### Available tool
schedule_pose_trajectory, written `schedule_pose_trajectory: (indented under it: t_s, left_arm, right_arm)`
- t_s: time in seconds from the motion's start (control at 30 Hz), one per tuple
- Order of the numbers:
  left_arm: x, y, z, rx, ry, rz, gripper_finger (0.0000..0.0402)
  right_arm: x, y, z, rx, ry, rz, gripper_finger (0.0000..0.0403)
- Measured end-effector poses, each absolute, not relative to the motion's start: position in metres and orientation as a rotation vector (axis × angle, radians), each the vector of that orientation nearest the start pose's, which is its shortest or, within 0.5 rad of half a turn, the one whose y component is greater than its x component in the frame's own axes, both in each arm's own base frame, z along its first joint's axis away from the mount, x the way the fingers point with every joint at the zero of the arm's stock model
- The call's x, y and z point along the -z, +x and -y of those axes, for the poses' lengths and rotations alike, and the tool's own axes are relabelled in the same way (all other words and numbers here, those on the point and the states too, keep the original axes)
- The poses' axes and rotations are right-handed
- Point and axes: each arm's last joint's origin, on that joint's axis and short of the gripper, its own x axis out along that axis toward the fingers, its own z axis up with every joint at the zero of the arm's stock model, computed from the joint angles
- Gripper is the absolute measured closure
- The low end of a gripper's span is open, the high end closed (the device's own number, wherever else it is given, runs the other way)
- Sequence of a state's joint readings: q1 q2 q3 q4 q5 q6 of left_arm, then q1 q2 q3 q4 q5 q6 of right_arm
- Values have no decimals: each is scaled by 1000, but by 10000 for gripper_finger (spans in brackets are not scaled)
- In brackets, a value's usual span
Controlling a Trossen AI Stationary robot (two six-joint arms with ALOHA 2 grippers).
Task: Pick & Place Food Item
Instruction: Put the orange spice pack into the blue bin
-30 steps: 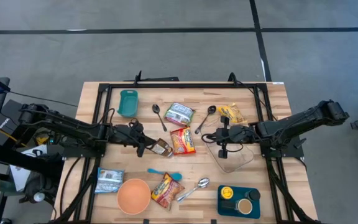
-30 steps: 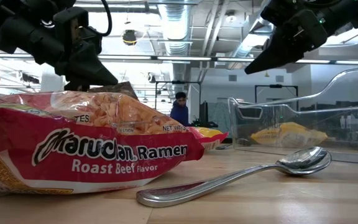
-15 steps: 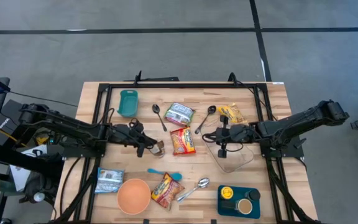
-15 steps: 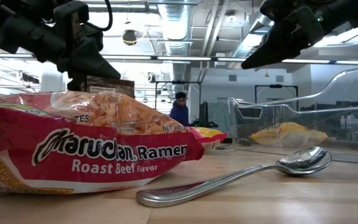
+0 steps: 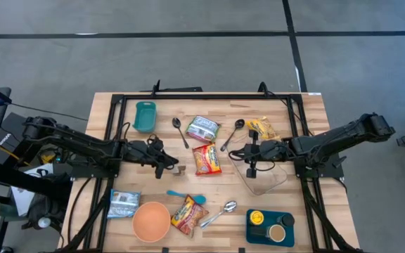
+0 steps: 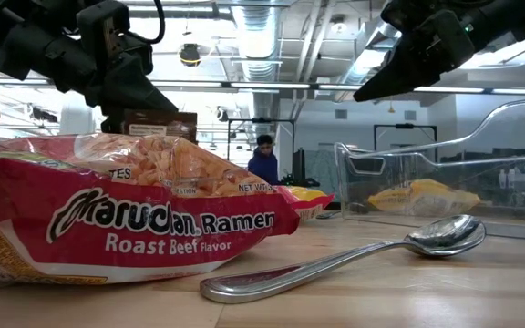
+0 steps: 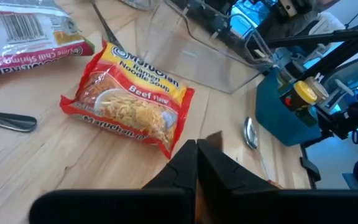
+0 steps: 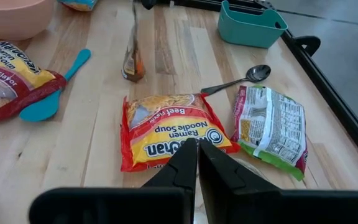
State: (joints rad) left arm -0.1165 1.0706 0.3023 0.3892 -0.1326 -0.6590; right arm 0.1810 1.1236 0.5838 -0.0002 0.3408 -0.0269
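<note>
A small brown food packet (image 5: pixel 178 169) hangs under my left gripper (image 5: pixel 169 167), which is shut on it just left of the table's middle. The low view shows the packet (image 6: pixel 150 124) behind a roast beef ramen pack (image 6: pixel 126 210). In the right wrist view it (image 8: pixel 132 59) is edge-on and upright. A red-yellow beef ramen pack (image 5: pixel 207 159) lies flat just to its right. My right gripper (image 5: pixel 247 159) is shut and holds nothing. It hovers right of that pack, over the left rim of a clear container (image 5: pixel 262 176). My left gripper pinches the brown packet's upper edge (image 6: pixel 144 113) between its two fingers. The fingers slant downward from the table's left side. The packet hangs upright below them. Its lower end is hidden behind the ramen pack in the low view, so I cannot tell whether it clears the table.
A green-white packet (image 5: pixel 202 128), a yellow packet (image 5: pixel 261 128), two dark spoons and a teal bin (image 5: pixel 145 116) lie at the far side. At the near side are an orange bowl (image 5: pixel 151 221), a blue spatula (image 5: pixel 186 195), a silver spoon (image 5: pixel 220 212), a silvery packet (image 5: pixel 124 204) and a teal tray (image 5: pixel 271 226).
The brown packet has turned in my left gripper's hold. A second ago it lay tilted with its face showing from above. Now it hangs upright and edge-on below the fingers. Both grippers have stayed shut and in place.
</note>
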Motion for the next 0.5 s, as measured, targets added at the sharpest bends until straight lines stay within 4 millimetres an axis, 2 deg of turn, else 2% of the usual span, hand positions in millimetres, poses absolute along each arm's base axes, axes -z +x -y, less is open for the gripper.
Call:
schedule_pose_trajectory:
  t_s: [0.5]
  left_arm:
    - [-172, 200, 20, -131, -548, -364, 309]
  right_arm:
    - [-218, 226, -32, 149, -167, -531, 393]
